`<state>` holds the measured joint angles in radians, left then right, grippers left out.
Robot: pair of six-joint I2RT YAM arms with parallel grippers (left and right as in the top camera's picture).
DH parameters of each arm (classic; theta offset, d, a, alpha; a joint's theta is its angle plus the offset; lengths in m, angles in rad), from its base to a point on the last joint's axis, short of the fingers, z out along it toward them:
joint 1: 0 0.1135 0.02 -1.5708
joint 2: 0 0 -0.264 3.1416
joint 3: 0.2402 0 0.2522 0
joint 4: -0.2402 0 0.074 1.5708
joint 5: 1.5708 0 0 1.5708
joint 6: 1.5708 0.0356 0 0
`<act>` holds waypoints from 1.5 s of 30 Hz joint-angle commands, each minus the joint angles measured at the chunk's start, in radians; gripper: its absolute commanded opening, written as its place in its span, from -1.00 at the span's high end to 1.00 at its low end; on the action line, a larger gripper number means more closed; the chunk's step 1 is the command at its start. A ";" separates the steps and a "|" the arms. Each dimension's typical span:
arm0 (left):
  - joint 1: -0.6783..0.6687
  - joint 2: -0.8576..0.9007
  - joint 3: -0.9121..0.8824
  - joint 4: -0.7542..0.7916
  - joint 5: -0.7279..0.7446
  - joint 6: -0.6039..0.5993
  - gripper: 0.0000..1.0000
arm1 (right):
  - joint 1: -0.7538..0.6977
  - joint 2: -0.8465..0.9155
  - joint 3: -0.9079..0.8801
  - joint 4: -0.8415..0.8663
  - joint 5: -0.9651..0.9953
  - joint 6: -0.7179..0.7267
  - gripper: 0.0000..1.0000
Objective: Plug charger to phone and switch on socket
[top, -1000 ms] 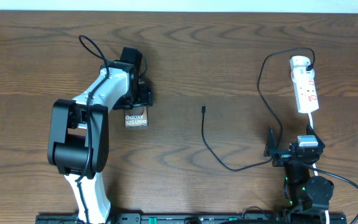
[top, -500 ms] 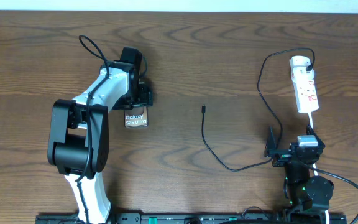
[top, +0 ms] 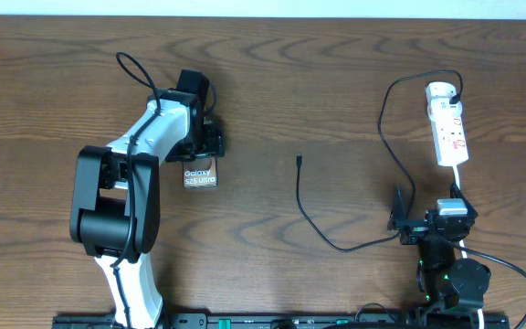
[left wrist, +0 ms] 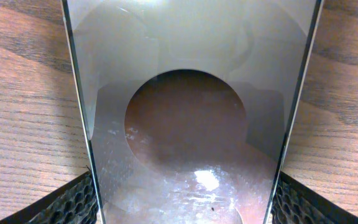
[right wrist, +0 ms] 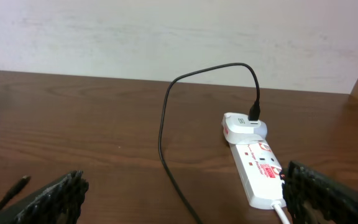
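The left hand (left wrist: 184, 186) is clamped on the phone (top: 200, 175): in the wrist view its black fingers (left wrist: 73, 202) lie against the two long edges with no gap showing, and the shiny brown face with its dark oval fills the space between them. From overhead this hand sits over the far end of the phone, left of the middle of the wooden bench (top: 336, 73), and the white "Galaxy" lettering shows at the near end. Well apart to the right, the charger's small black connector tip (top: 299, 161) lies loose on the wood, touching nothing. From it the thin black charger cable (right wrist: 161, 130) runs toward the near edge, curves right, then climbs in a tall loop. It ends at a black plug (right wrist: 254, 112) seated in the rounded far end of the white power strip (top: 449, 128), which lies lengthwise at the far right. Small red marks show on the strip's face, but whether a switch is on or off cannot be told. The right hand (right wrist: 185, 180) sits near the bench's front edge, just short of the strip's near end. Its fingers are spread wide and hold nothing; bare wood, a stretch of the charger cable and the strip's near end show between them.
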<state>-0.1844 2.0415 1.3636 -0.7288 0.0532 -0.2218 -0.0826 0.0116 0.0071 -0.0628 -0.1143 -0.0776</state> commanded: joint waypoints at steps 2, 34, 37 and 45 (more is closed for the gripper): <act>0.005 0.054 -0.019 -0.019 -0.010 -0.008 -0.64 | 0.005 -0.007 -0.002 -0.004 0.007 -0.009 -0.98; 0.005 0.054 -0.019 -0.021 -0.013 -0.001 -0.65 | 0.005 -0.007 -0.002 -0.004 0.007 -0.009 -0.98; 0.005 0.054 -0.019 -0.022 -0.013 -0.001 -0.65 | 0.005 -0.007 -0.002 -0.004 0.007 -0.009 -0.99; 0.005 0.054 -0.019 -0.021 -0.013 -0.001 -0.65 | 0.005 -0.007 -0.002 -0.004 0.007 -0.009 -0.99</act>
<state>-0.1844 2.0415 1.3640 -0.7475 0.0601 -0.2214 -0.0826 0.0116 0.0071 -0.0628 -0.1143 -0.0776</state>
